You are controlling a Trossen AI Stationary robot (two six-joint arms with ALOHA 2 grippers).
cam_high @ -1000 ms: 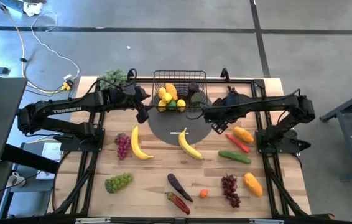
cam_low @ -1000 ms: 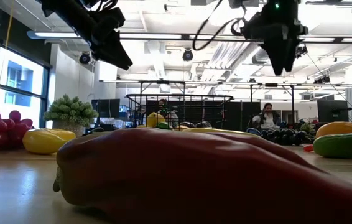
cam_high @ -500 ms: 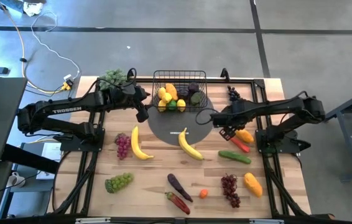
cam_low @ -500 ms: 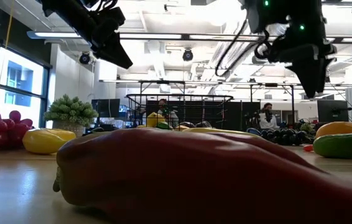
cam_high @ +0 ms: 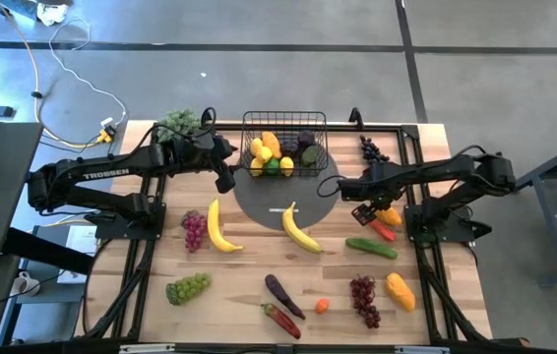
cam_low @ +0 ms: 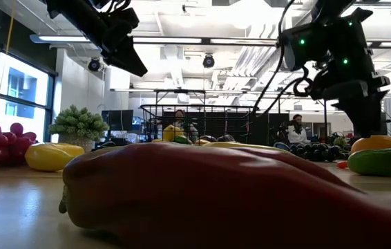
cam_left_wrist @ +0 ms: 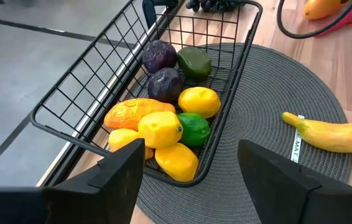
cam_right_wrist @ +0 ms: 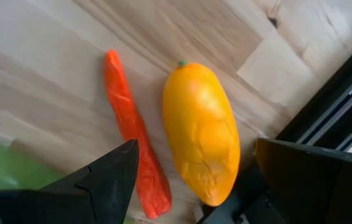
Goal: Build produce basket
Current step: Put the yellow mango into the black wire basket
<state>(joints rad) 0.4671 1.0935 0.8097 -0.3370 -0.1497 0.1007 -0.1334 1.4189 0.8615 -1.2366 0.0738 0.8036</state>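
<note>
The basket [cam_high: 284, 144] is seen at the far middle of the surface [cam_high: 239, 285], its near edge over the round grey mat [cam_high: 264, 202]; inside it are held an orange mango [cam_left_wrist: 135, 113], lemons [cam_left_wrist: 199, 101], a lime [cam_left_wrist: 194, 129], two dark purple fruits [cam_left_wrist: 165, 83] and an avocado [cam_left_wrist: 194, 62]. The rest of the produce is scattered on the surface: one banana [cam_high: 300, 231] partly on the mat, another banana [cam_high: 218, 227] beside purple grapes [cam_high: 194, 229], green grapes [cam_high: 187, 288], an eggplant [cam_high: 282, 294], a red pepper [cam_high: 282, 321], a small orange fruit [cam_high: 322, 306], dark red grapes [cam_high: 363, 298], a mango [cam_high: 400, 290], a cucumber [cam_high: 371, 247], and dark grapes [cam_high: 369, 148] at the far right. The right hand [cam_high: 364, 209] is held over a second mango [cam_right_wrist: 201, 140] and a long red pepper [cam_right_wrist: 134, 132] lying just beside each other; its fingers [cam_right_wrist: 112, 174] are spread on either side of that mango, with nothing pinched. The left hand [cam_high: 225, 180] is raised just left of the basket, fingers [cam_left_wrist: 114, 178] spread and empty. A leafy green bunch [cam_high: 179, 123] is seen at the far left corner. In the low view a person [cam_low: 296, 129] is seen seated in the room behind.
</note>
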